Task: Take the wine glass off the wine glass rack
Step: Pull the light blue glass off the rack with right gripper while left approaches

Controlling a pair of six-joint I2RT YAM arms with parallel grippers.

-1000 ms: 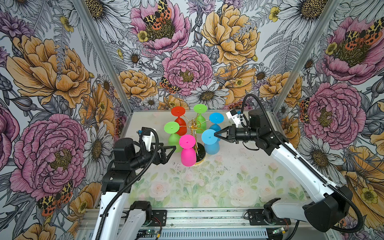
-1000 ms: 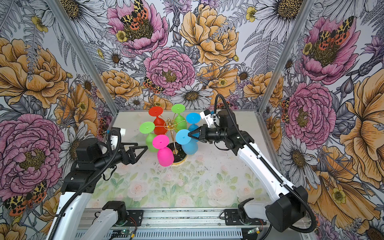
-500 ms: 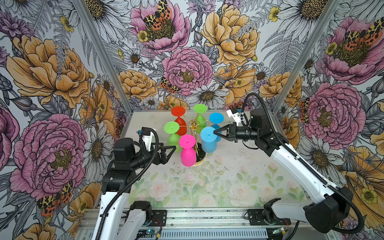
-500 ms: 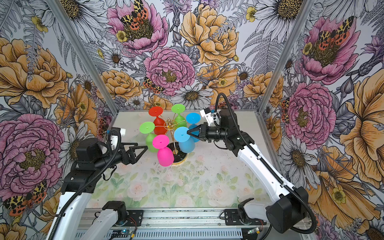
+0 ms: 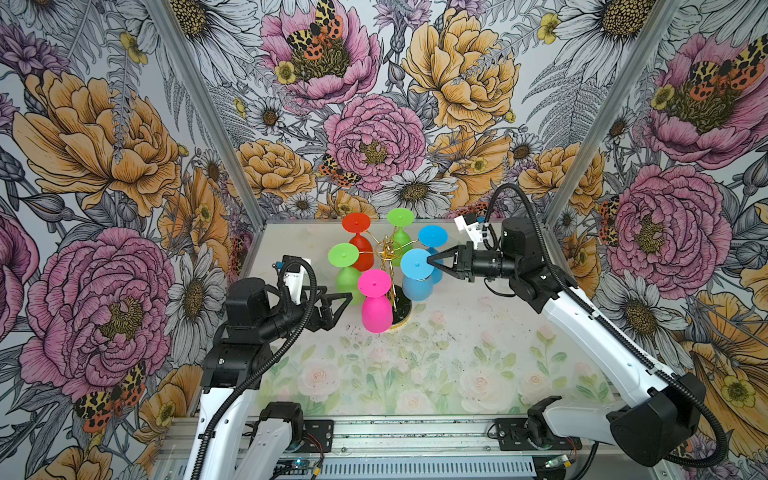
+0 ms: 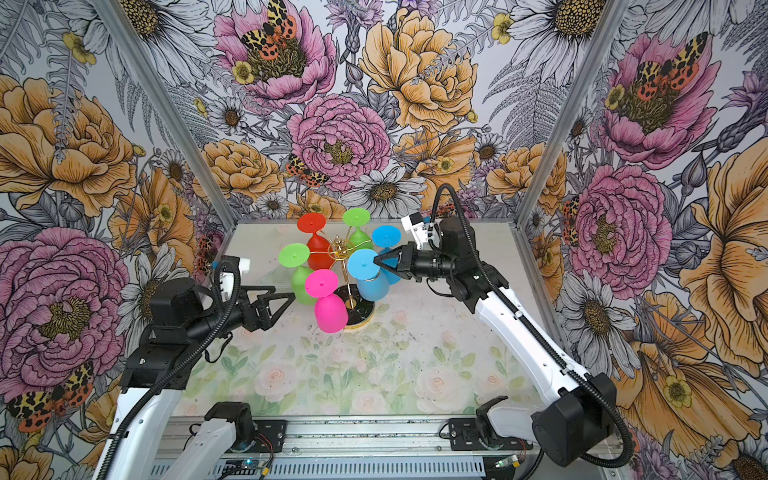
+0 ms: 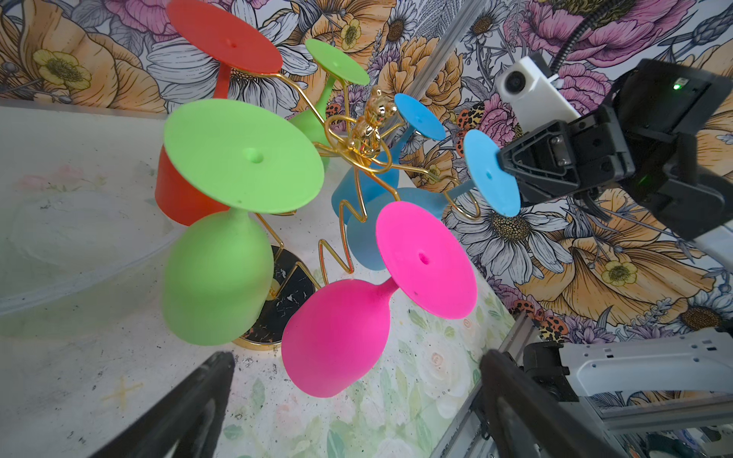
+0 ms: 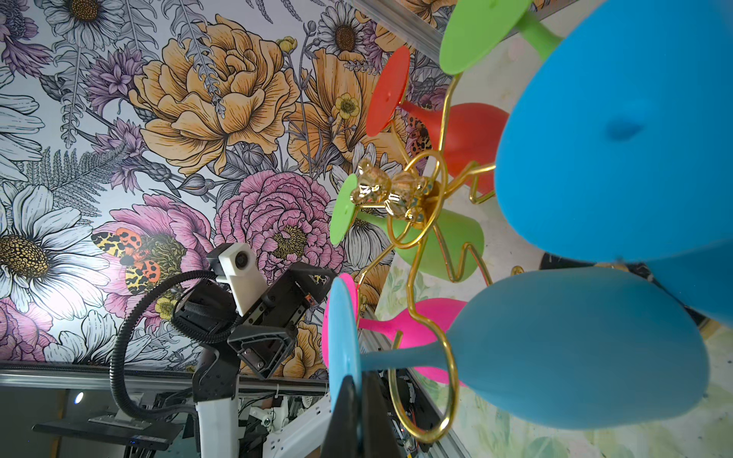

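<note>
Black fingers [image 8: 349, 416] of your right gripper [image 5: 432, 261] pinch shut on the thin foot-disc rim of the blue wine glass [image 5: 417, 286]. It hangs bowl-down and tilted, its stem through a gold wire loop of the wine glass rack [image 5: 388, 249]. Likely exit: inward, away from your wrist. The left gripper [image 5: 338, 302] gapes empty beside the green glass [image 5: 343, 255].

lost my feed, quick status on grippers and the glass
Right gripper shut on foot of near blue glass. Left gripper open, empty. Stem in rack loop. Pink glass beside it.
</note>
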